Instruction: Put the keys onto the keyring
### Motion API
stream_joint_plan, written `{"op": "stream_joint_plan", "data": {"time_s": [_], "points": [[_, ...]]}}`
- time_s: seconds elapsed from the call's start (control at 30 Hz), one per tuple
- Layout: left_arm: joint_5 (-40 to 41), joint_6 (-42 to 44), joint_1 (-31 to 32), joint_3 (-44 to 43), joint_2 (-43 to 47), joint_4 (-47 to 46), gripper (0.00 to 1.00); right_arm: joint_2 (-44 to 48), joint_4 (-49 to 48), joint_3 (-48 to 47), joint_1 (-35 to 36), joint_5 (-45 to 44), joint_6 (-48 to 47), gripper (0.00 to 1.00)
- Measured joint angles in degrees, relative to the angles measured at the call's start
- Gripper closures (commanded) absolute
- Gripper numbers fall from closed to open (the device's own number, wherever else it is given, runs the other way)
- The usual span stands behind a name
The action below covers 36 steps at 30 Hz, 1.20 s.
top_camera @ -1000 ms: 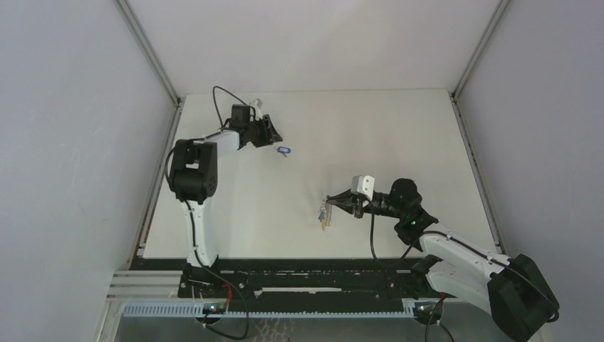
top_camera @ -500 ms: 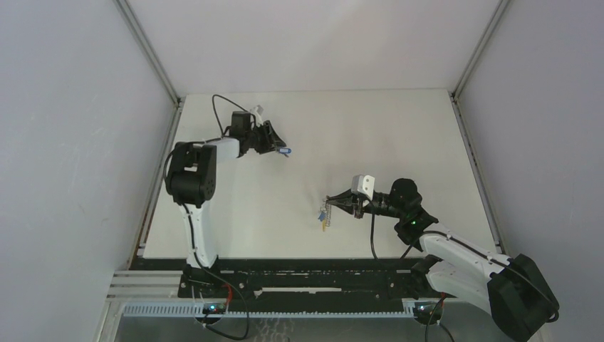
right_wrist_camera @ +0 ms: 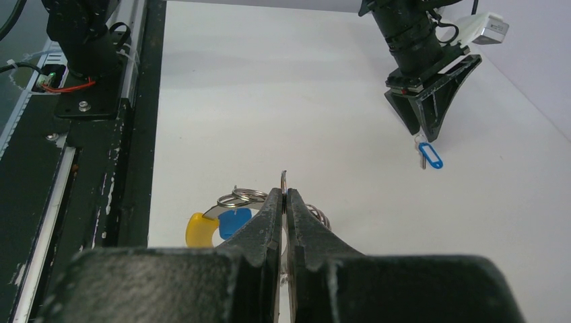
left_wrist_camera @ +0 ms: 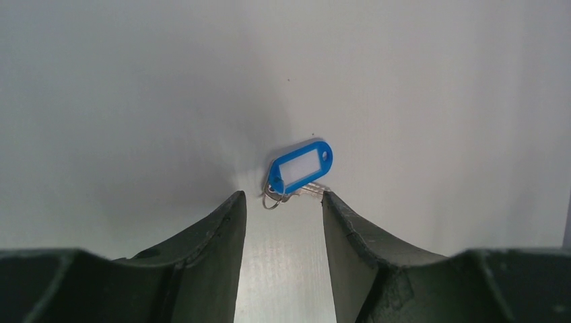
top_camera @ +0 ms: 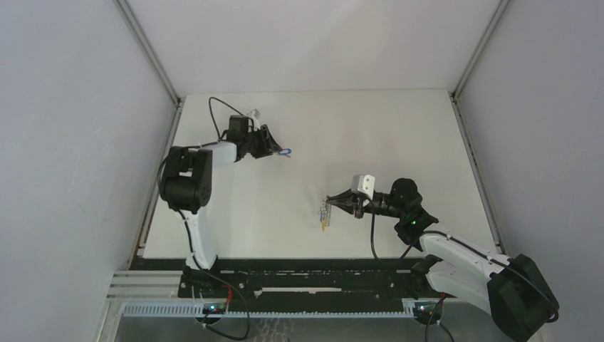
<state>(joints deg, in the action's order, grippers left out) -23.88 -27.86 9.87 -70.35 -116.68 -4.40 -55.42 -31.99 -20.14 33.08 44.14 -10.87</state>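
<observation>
A key [left_wrist_camera: 301, 166] with a blue plastic tag, a small ring and a short silver blade lies flat on the white table. My left gripper [left_wrist_camera: 283, 196] is open just short of it, the jaws either side of its near end without touching. From above, this key [top_camera: 285, 151] sits at the tip of the left gripper [top_camera: 276, 147]. My right gripper [right_wrist_camera: 284, 192] is shut on a thin wire of the keyring [right_wrist_camera: 241, 198], which carries a yellow piece [right_wrist_camera: 199, 229] and a blue head [right_wrist_camera: 234, 221]. In the top view the keyring [top_camera: 325, 215] hangs below the right gripper [top_camera: 332, 201].
The white table [top_camera: 384, 135] is bounded by grey walls on both sides and at the back. A black rail [top_camera: 306, 274] with the arm bases runs along the near edge. The right wrist view shows the left gripper [right_wrist_camera: 425, 108] over the blue key [right_wrist_camera: 429, 156].
The left gripper has moved closer to the blue key, its tips now right at it. The right arm and the keyring have stayed still.
</observation>
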Motion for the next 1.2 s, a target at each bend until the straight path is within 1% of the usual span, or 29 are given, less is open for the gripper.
{"op": "stream_joint_plan", "data": {"time_s": [0.23,0.4,0.63,1.2], "points": [[2.4,1.8,0.4,0.0,0.3,1.6,0.6,0.0,0.0,0.0,0.0,0.1,0.2,1.0],[3.5,3.6,1.6,0.0,0.5,2.1,0.6,-0.2,-0.4,0.0,0.0,0.2,0.4,1.0],[8.8,6.7,4.3,0.3,1.7,3.0,0.61,-0.7,-1.1,0.0,0.0,0.6,0.7,1.0],[15.9,10.6,6.3,0.3,2.1,3.9,0.68,-0.7,-1.5,0.0,0.0,0.8,0.9,1.0]]}}
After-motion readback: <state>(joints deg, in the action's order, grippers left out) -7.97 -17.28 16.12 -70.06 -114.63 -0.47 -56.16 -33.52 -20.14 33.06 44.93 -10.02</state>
